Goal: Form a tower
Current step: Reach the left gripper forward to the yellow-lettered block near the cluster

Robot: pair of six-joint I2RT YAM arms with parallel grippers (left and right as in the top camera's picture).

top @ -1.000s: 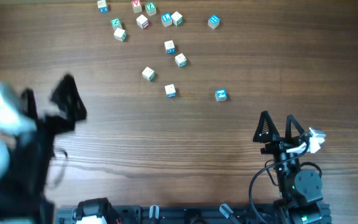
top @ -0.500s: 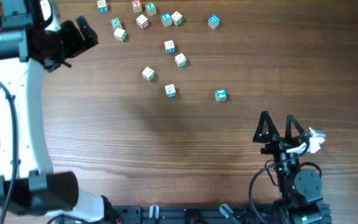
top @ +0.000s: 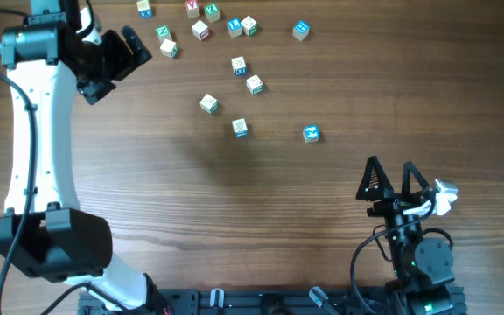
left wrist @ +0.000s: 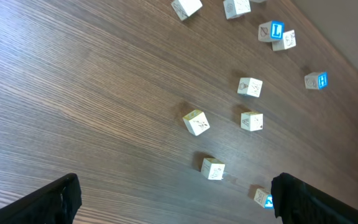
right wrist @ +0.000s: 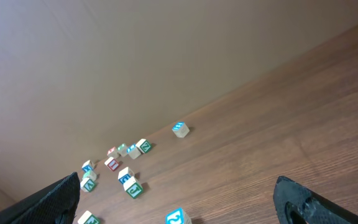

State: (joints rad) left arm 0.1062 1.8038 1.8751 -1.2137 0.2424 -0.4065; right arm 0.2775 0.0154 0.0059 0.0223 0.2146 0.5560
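No tower is standing anywhere on the bench (top: 234, 210). Every cube is lying single, none resting on another as far as the views are showing. Judging from that, stacking is not yet begun, and every pick and placement is left to do.

Nearest the base, the right end effector (top: 390, 166) is holding still well above the bench's near edge, jaws spread fully, gripping and touching nothing.

Mid-bench, a blue cube (top: 311, 133) is lying alone, well apart from a loose string of pale cubes (top: 240, 128) trailing toward the far side.

Farther out, the far cluster (top: 234, 27) is lying scattered, some cubes just beside each other.

The left end effector (top: 116, 70) is hovering at the far left near that cluster, jaws wide, empty.
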